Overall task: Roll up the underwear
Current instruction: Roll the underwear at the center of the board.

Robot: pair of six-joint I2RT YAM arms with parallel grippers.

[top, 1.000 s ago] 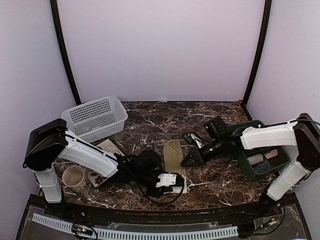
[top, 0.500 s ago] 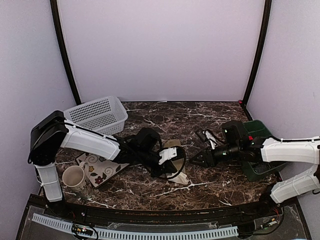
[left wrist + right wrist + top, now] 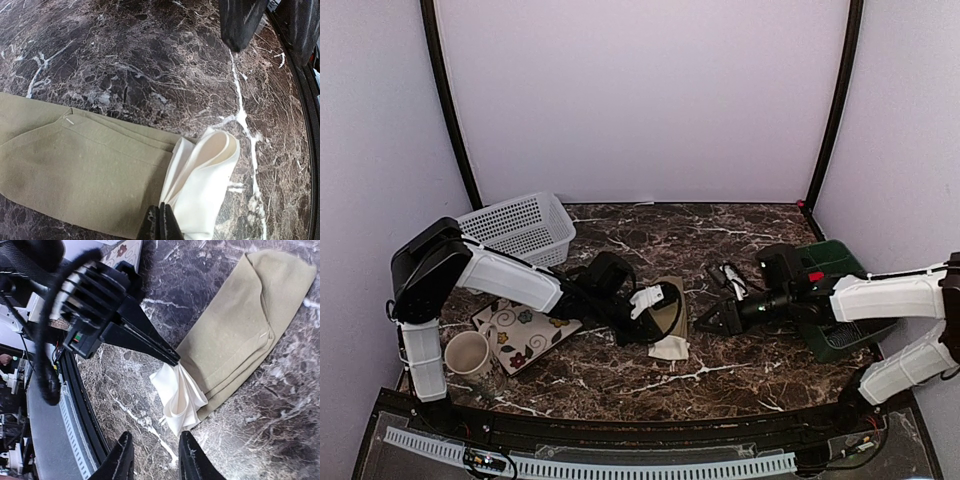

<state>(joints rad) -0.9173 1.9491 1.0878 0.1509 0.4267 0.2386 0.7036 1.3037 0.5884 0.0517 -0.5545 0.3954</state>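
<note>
The olive-khaki underwear [image 3: 85, 170] lies folded in a long strip mid-table, with a cream-white end [image 3: 205, 185] bunched and lifted. It also shows in the top view [image 3: 672, 286] and the right wrist view [image 3: 245, 325]. My left gripper [image 3: 161, 226] is shut on the edge of that cream end [image 3: 182, 395], seen from above at the strip's near end [image 3: 665, 328]. My right gripper [image 3: 156, 460] is open and empty, low over the table just right of the cream end [image 3: 708, 324]. The dusty pink garment does not show.
A white mesh basket [image 3: 510, 232] stands at the back left. A flowered plate [image 3: 520, 335] and a cream cup [image 3: 468, 352] lie front left. A dark green bin [image 3: 850, 335] sits at the right under my right arm.
My left gripper has moved away from the table's near edge, drawing the cream end up and over toward the strip. My right gripper has shifted a little right.
</note>
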